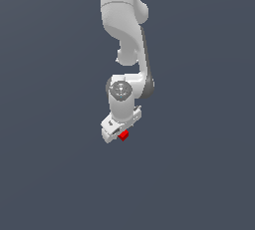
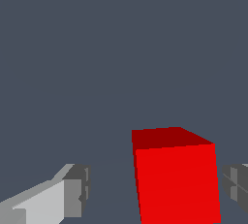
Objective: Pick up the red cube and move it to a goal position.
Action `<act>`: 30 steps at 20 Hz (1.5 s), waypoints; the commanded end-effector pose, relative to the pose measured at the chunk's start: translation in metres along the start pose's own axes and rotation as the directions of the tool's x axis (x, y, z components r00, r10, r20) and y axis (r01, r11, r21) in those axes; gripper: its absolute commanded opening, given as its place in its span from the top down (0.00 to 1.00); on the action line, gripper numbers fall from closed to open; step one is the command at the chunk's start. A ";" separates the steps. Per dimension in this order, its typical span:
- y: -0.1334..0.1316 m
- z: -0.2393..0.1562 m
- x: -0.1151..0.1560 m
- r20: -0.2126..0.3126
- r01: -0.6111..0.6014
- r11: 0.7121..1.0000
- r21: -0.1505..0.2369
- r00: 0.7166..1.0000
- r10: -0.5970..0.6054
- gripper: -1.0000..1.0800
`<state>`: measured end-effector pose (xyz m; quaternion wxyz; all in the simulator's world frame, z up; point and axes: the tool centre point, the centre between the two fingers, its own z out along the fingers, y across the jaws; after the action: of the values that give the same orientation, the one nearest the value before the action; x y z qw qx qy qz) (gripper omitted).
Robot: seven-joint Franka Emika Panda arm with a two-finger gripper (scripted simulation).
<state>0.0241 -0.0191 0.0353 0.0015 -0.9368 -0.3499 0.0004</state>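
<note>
The red cube (image 1: 123, 135) is a tiny bright red block at the tip of the white arm in the exterior view. In the wrist view the cube (image 2: 175, 179) stands between my two fingers. My gripper (image 2: 155, 189) is open around it. One grey fingertip (image 2: 77, 189) stands apart from the cube with a visible gap. The other fingertip (image 2: 236, 184) is very close to the cube's opposite face. In the exterior view the gripper (image 1: 118, 133) points down and covers part of the cube.
A plain dark grey surface (image 1: 199, 174) fills both views. The white arm (image 1: 124, 35) reaches down from the top of the exterior view. No other object shows.
</note>
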 end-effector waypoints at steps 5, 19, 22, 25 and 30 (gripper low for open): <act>0.007 0.015 0.002 0.000 0.076 0.997 -0.003 0.997 -0.076 0.04; 0.007 0.015 0.003 0.001 0.080 0.997 -0.003 0.997 -0.080 1.00; 0.007 0.015 0.003 0.001 0.080 0.997 -0.003 0.997 -0.080 1.00; 0.007 0.015 0.003 0.001 0.080 0.997 -0.003 0.997 -0.080 1.00; 0.007 0.011 0.003 0.001 0.080 0.997 -0.003 0.997 -0.080 1.00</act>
<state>0.0305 -0.0228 0.0218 0.0003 -0.9220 -0.3871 0.0007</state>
